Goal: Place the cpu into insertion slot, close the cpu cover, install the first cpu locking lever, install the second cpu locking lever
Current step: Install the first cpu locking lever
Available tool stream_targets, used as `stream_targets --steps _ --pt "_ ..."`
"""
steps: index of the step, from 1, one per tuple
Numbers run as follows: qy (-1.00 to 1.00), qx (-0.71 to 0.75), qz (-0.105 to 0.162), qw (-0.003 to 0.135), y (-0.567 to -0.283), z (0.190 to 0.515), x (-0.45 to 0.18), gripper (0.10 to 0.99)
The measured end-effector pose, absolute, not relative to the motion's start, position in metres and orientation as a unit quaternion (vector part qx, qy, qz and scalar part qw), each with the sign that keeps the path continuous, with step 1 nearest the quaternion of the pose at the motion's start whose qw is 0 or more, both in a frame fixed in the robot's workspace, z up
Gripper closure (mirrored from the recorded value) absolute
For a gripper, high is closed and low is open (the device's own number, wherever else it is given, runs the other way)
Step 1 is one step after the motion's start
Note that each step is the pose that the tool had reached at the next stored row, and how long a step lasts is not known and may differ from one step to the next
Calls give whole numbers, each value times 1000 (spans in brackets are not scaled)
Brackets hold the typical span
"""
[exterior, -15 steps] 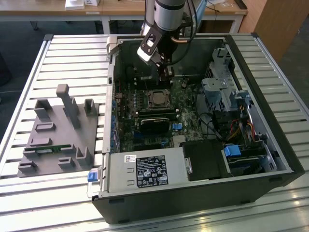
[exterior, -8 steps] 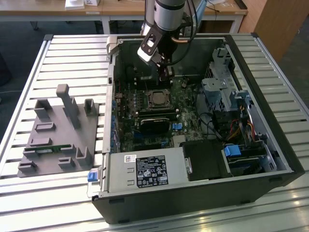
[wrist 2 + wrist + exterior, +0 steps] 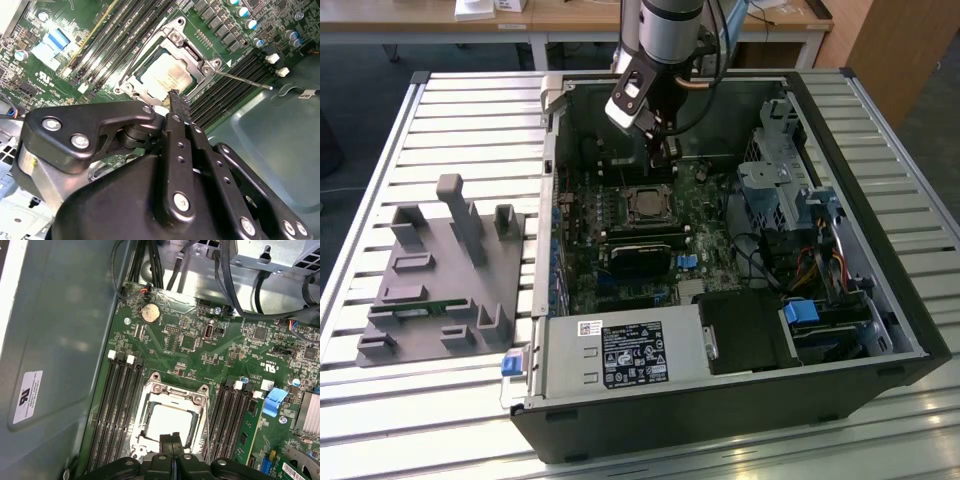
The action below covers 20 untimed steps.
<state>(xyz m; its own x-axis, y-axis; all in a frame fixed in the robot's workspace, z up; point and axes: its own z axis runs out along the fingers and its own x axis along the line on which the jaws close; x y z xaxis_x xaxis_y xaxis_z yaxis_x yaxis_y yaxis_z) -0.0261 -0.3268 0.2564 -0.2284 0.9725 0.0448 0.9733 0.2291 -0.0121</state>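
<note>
Just over the insertion slot [image 3: 646, 206], the fingers [image 3: 176, 107] are pressed together above the cpu [image 3: 172, 421], which sits under the lowered cpu cover [image 3: 189, 59].

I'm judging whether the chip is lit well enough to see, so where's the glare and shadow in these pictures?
In both wrist views the cpu catches the light and looks washed pale; in the second wrist view the dark claw blocks much of the board; in the exterior view the inside of the computer case is dim beside the bright table.
</note>
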Motion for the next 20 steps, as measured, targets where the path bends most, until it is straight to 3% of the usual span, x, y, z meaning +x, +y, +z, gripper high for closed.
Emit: stream_targets --steps 20 --pt "-792 -610 -9 21 -327 256 -26 980"
